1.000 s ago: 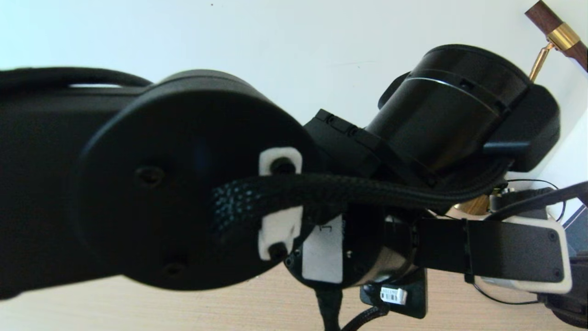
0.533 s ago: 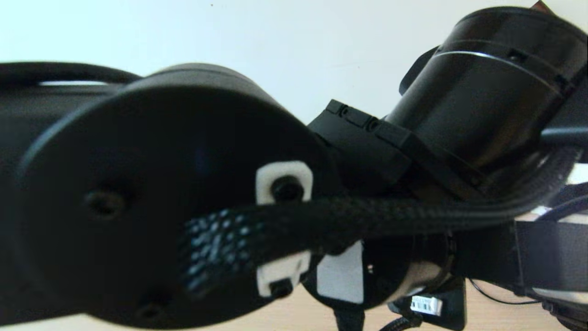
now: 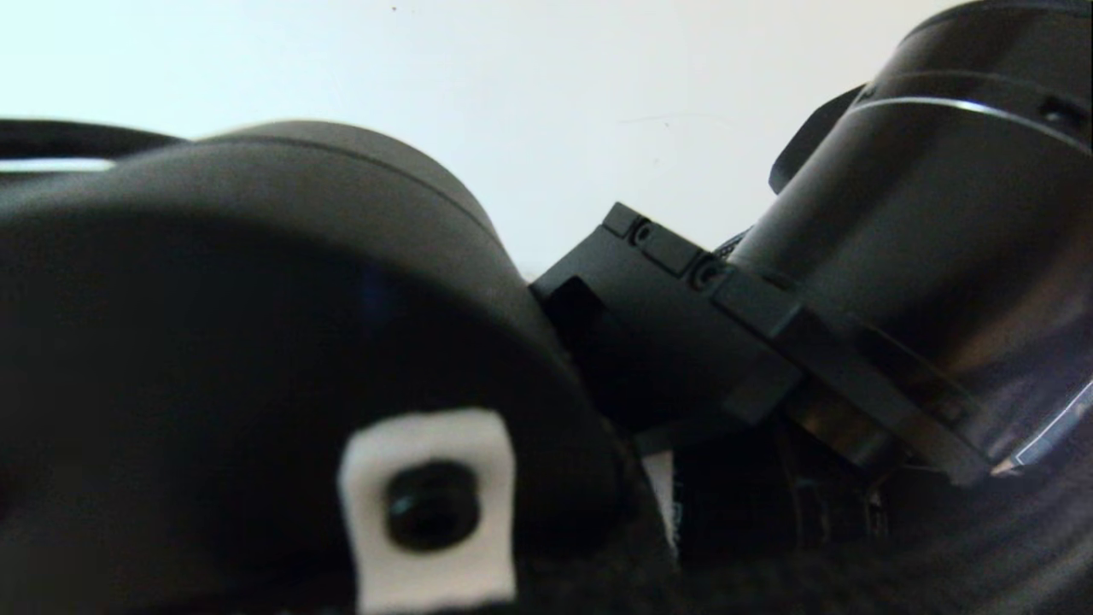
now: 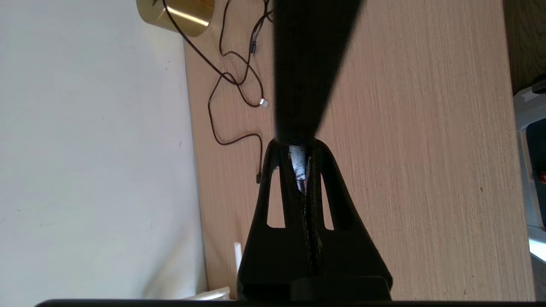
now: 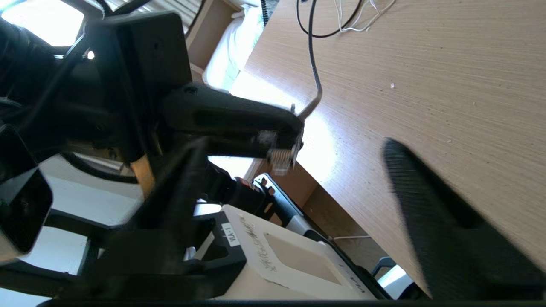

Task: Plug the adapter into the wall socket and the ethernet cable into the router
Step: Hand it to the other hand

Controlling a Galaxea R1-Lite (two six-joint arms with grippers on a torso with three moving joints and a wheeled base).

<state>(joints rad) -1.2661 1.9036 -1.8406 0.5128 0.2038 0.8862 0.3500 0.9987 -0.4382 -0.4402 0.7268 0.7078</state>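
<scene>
The left arm (image 3: 256,342) has swung up close to the head camera. It now fills that view and hides the strip of desk and the right arm's end that showed below it a second ago.

The desk (image 5: 426,64) is pale wood and runs along a white wall. Thin black cords (image 4: 230,81) lie loose on it near a brass-coloured base (image 4: 183,15). I cannot make out the router, the adapter or the wall socket for certain.

The left tool (image 5: 290,140) hangs in the air over the desk, its fingers together and clamped on the plug end of the ethernet cable (image 5: 282,158). The clear tip juts out past the fingertips, and the cable trails away over the desk top. The right tool (image 5: 294,145) has its fingers apart, one on each side of that plug and touching neither the plug nor the left tool. The plug sits between them, nearer the blurred finger (image 5: 170,204) than the ridged one (image 5: 448,221).

The cable looks light and limp, so it will probably sag and drag rather than hold a direction. The plug is small, hard and smooth, and its latch is likely easy to snap. The best hold is probably on the dark plug body just behind the clear tip, squarely on its flat sides. That leaves the tip free to enter a port.
</scene>
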